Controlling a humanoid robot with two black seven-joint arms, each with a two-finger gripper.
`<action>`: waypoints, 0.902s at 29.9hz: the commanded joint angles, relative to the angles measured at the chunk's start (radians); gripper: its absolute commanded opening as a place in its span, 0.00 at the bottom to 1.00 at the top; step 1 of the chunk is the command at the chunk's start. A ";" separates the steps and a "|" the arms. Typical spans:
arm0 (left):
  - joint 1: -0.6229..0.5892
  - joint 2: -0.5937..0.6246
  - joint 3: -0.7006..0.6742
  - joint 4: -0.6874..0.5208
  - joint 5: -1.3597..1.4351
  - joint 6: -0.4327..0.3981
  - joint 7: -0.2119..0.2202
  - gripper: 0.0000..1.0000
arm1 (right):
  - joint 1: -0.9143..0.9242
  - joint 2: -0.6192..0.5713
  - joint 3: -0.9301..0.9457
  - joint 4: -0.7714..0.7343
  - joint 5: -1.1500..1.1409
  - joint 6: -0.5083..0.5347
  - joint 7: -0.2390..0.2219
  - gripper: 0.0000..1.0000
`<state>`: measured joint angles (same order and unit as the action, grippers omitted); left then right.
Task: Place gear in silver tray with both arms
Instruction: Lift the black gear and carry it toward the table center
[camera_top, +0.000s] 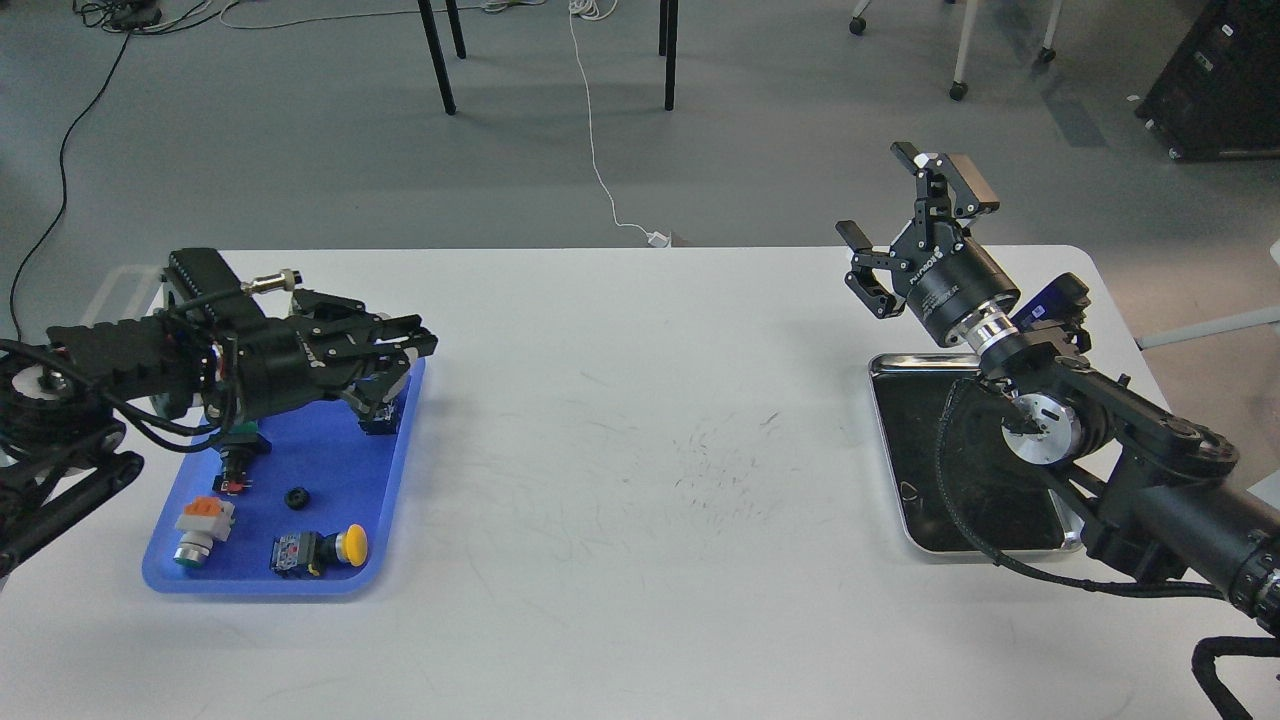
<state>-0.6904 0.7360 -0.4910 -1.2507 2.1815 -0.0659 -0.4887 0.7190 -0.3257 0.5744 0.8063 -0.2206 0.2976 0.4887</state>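
White surface (640, 480) seen from the robot's head, with one tray at each side. At the left lies a blue tray (300, 470) holding several small parts: a small black gear (296, 497) near its middle, a push button with a yellow cap (322, 551) near its front edge, a white part with an orange top (202, 527) at its front left, and a black part with a green collar (238, 455) just beside the arm. The left gripper (395, 375) reaches in over the far right corner of the blue tray, pointing right; its jaws stand nearly closed over a dark blue-black part at that corner, though whether they touch it cannot be told. The gear lies apart from these jaws, nearer the viewer, and rests free on the blue tray.

At the right lies the silver tray (890, 440), shiny-rimmed with a dark inner face, partly covered by the right arm. Nothing can be made out resting on its visible part. The right gripper (905, 215) is raised above the far edge of the silver tray and tilted up and to the left; its jaws are spread wide and hold nothing. The gear and the silver tray are well apart, at opposite sides of the surface.
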 joint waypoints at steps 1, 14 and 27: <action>-0.093 -0.122 0.087 0.008 0.000 -0.052 0.000 0.17 | 0.022 -0.001 -0.002 -0.001 0.000 0.000 0.000 0.99; -0.258 -0.595 0.282 0.269 0.000 -0.069 0.000 0.17 | 0.195 0.001 -0.074 -0.006 -0.003 0.000 0.000 0.99; -0.285 -0.736 0.360 0.559 0.000 -0.066 0.000 0.18 | 0.275 0.007 -0.137 -0.006 -0.002 -0.003 0.000 0.99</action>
<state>-0.9770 0.0007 -0.1421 -0.7255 2.1816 -0.1321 -0.4886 0.9924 -0.3191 0.4402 0.7994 -0.2241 0.2951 0.4887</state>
